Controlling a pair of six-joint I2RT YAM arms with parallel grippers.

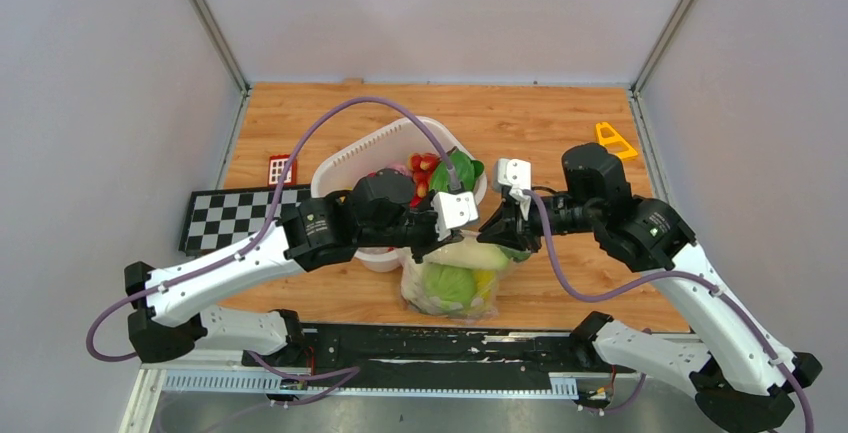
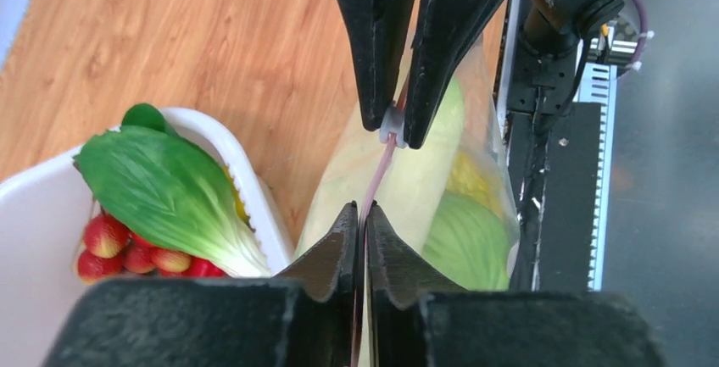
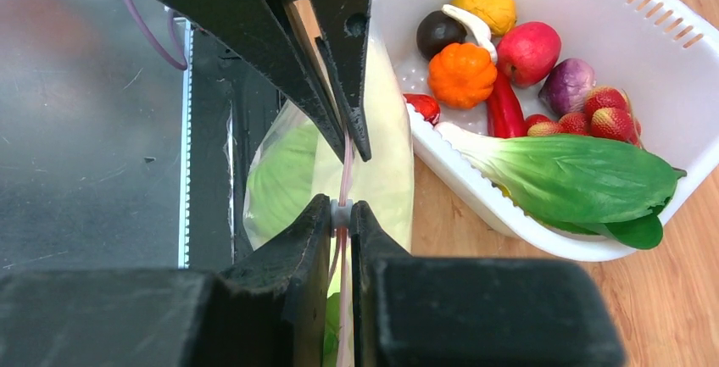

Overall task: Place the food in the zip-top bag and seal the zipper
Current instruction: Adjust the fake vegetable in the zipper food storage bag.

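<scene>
A: Any writing, brands, labels?

B: None I can read. The small red card [image 1: 282, 168] has a white grid, too small to tell more. A black-and-white checkered mat [image 1: 235, 215] lies on the left of the wooden table [image 1: 560, 123], and an orange triangular plastic piece [image 1: 612, 139] sits far right.

A: Bag?

B: The clear floppy zip-top bag [image 1: 450, 291] stands just beside the near side of the white slotted plastic tub [image 1: 340, 165]. Inside it are a green cabbage piece [image 2: 468, 244], a yellow piece [image 2: 465, 179] and a long pale radish [image 2: 420, 182].

A: Grippers?

B: The left gripper [image 2: 363, 219] is clenched on the thin pale pink zipper [image 2: 378, 172] along the bag's top edge. The right gripper [image 3: 341, 214] faces it, pinched on a small white slider [image 3: 341, 211] on that same strip. The two are close together.

A: What's in the tub?

B: A green leafy piece [image 3: 576, 176], an orange pumpkin [image 3: 460, 75], a red chili [image 3: 506, 111], a red round fruit [image 3: 528, 52], a purple piece [image 3: 566, 86], a dark round piece [image 3: 437, 33], a yellow piece [image 3: 485, 7] and strawberries [image 3: 606, 111].

A: Anything blocking?

B: From above, the left arm [image 1: 330, 231] crosses the tub's near part, and both grippers cover the bag's top edge.
</scene>
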